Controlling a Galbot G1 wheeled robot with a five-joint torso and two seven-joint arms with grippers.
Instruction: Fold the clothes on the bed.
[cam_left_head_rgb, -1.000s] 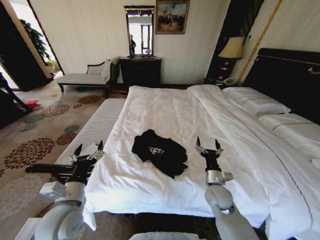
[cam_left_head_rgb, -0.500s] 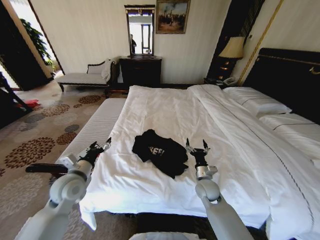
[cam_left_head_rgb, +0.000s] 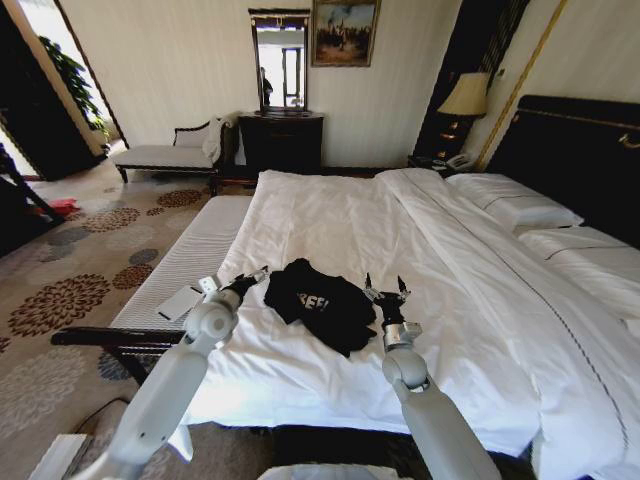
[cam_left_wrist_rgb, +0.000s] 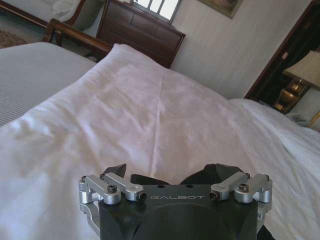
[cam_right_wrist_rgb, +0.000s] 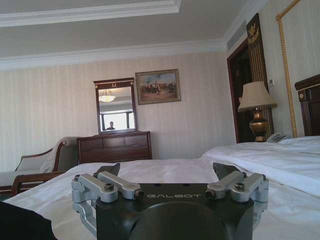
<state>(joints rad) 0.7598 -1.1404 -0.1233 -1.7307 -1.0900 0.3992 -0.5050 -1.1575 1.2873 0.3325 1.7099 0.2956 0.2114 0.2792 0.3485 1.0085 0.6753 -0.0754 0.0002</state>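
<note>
The clothes are one black T-shirt (cam_left_head_rgb: 320, 303) with white chest lettering, lying crumpled on the white duvet of the bed (cam_left_head_rgb: 330, 215), near its foot. My left gripper (cam_left_head_rgb: 252, 277) hovers low over the duvet at the shirt's left edge, its fingers spread open and empty. In the left wrist view the left gripper (cam_left_wrist_rgb: 167, 172) has dark cloth (cam_left_wrist_rgb: 150, 179) just beyond its tips. My right gripper (cam_left_head_rgb: 383, 289) stands open at the shirt's right edge, fingertips pointing up the bed. The right wrist view shows the right gripper (cam_right_wrist_rgb: 167, 170) with the shirt (cam_right_wrist_rgb: 20, 222) off to one side.
A pale striped bench (cam_left_head_rgb: 190, 255) runs along the bed's left side with a white card (cam_left_head_rgb: 180, 301) on it. Pillows (cam_left_head_rgb: 515, 205) and the dark headboard (cam_left_head_rgb: 575, 150) are at the right. A dresser with mirror (cam_left_head_rgb: 280, 140), a chaise (cam_left_head_rgb: 170, 155) and a lamp (cam_left_head_rgb: 463, 98) line the far wall.
Both arms have reached forward. The left gripper came from beside the bench onto the bed at the shirt's left edge. The right gripper moved forward and left to the shirt's right edge.
</note>
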